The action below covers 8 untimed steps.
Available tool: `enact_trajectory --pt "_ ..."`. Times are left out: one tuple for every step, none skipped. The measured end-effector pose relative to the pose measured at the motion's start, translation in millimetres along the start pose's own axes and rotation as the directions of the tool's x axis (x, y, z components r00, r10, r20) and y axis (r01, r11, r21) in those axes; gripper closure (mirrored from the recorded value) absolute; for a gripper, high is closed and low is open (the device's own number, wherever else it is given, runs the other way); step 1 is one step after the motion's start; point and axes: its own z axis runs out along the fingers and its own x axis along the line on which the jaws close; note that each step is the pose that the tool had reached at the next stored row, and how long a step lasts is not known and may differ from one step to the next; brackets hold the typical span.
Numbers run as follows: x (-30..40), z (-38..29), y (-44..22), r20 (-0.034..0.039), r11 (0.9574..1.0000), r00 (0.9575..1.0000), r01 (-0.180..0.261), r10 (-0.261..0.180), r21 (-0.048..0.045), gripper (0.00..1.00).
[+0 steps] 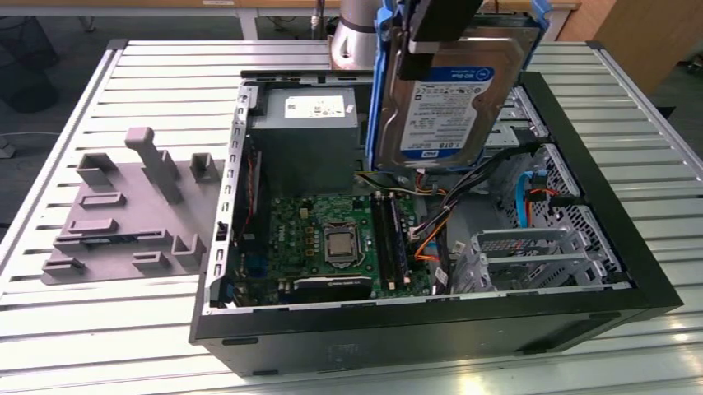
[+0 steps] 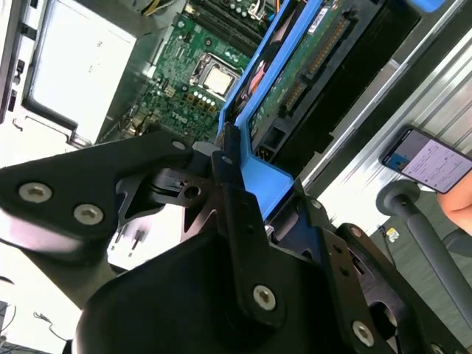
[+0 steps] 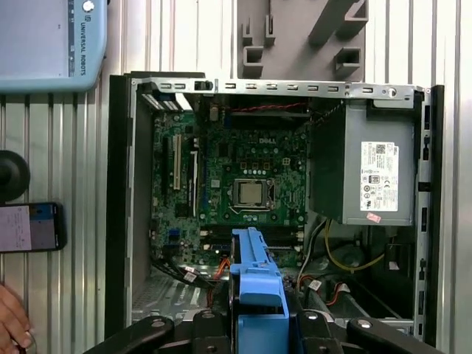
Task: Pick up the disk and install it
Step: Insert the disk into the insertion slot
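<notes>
Disk (image 1: pixel 453 107), flat rectangular silver-metal hard drive with white-and-blue label and blue plastic side rails; held on edge, nearly upright, label toward the exterior camera; hangs in the air above the open black computer case (image 1: pixel 621 284), over the cabled part of the interior, touching nothing below.

Likely trouble, judged from this pose: could slip or swing, being pinched at one end only, on smooth plastic, with all its weight below the hold; could snag the loose bundle of orange, yellow and black cables (image 1: pixel 437 229) lying right beneath, a rail or the connector edge catching a loop; could strike the green motherboard (image 1: pixel 329 239) just beside, if tilted that way; could jam in the grey perforated metal drive cage (image 1: pixel 528 255) toward the exterior view's right, if the rails met it skewed; less at risk from the large grey power supply box (image 1: pixel 302 132) on the exterior view's left, though near enough to be knocked by a sideways swing.

Relative to the tool: hangs straight down from the black two-fingered gripper (image 1: pixel 437 29); clamped tight at the top end, black fingers (image 2: pixel 237 221) drawn narrow against the blue rail frame in the second wrist view; nearly the whole body of the drive beyond the fingertips, toward the case.
</notes>
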Motion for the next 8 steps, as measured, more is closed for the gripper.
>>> enact_trajectory --pt "2.5 1.1 -0.1 0.0005 1.0 1.0 0.0 0.0 0.0002 0.64" --pt "5.7 2.1 -0.2 0.0008 1.0 1.0 0.0 0.0 0.0003 0.64" --pt "9.3 2.9 -0.3 0.0005 1.0 1.0 0.0 0.0 0.0003 0.64" --pt "13.4 4.0 -0.3 0.0006 1.0 1.0 0.0 0.0 0.0005 0.64" --pt "17.3 5.1 -0.4 0.0007 1.0 1.0 0.0 0.0 0.0006 0.64" --pt "20.9 6.1 -0.7 0.0006 1.0 1.0 0.0 0.0 0.0006 0.64" --pt "24.2 7.2 -1.4 0.0007 1.0 1.0 0.0 0.0 0.0006 0.64" --pt "27.0 8.3 -2.3 0.0007 1.0 1.0 0.0 0.0 0.0006 0.64"
